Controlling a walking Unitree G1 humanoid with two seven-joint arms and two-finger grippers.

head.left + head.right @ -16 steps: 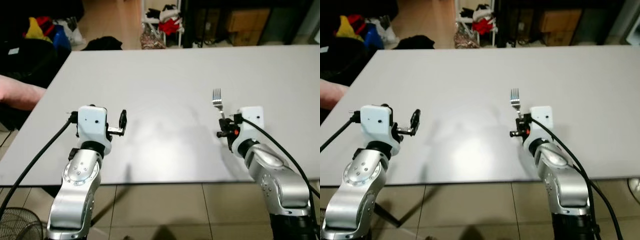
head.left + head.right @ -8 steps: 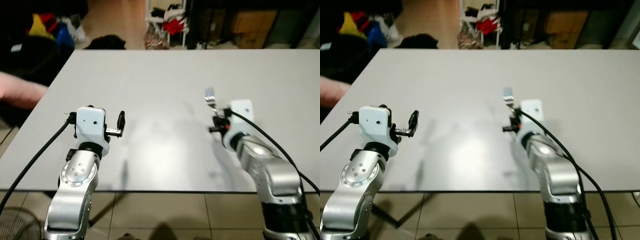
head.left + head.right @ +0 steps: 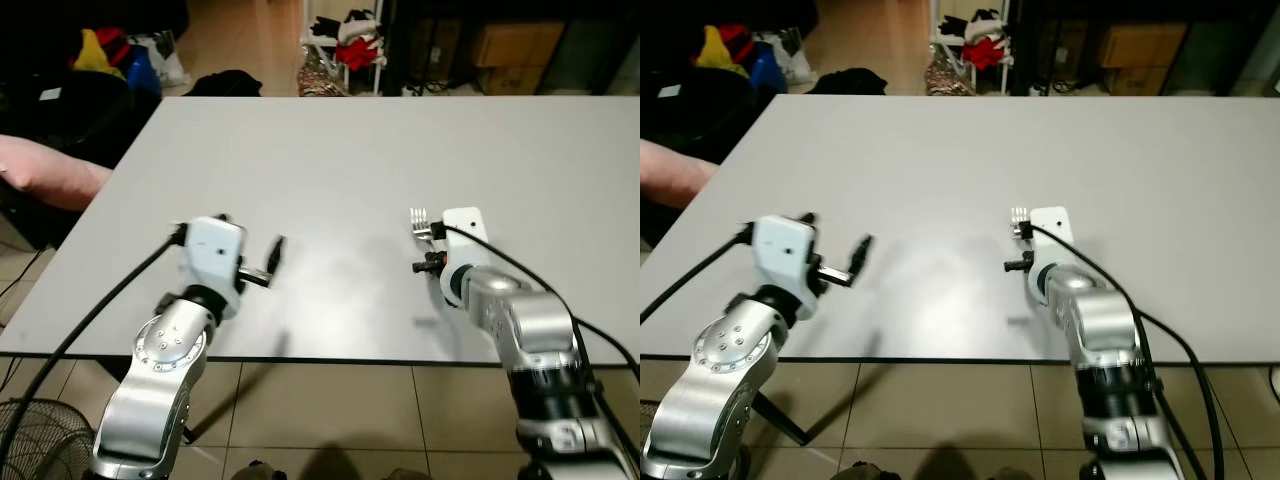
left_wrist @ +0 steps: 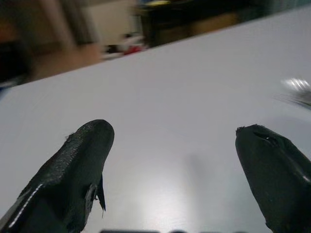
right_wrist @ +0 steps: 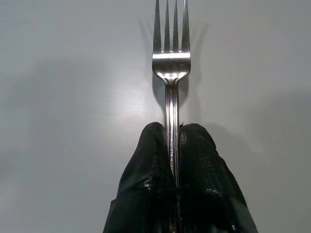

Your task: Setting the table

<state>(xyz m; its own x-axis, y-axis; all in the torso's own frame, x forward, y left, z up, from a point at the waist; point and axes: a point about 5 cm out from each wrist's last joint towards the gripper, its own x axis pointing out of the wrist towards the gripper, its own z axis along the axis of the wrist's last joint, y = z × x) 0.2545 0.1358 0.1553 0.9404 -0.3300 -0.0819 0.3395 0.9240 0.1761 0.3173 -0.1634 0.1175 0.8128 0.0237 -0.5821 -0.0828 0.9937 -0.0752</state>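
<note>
The fork (image 5: 170,73) is clamped by its handle in the right hand (image 5: 174,145), low over the table (image 3: 350,140); the left hand (image 4: 177,160) is held level, fingers apart.

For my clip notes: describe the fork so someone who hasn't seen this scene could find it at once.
Start at the large grey table, then go to its near edge on the robot's right. The right gripper pinches a silver fork by the handle, tines pointing away from the robot. It is the only cutlery here; the left gripper is open.
</note>
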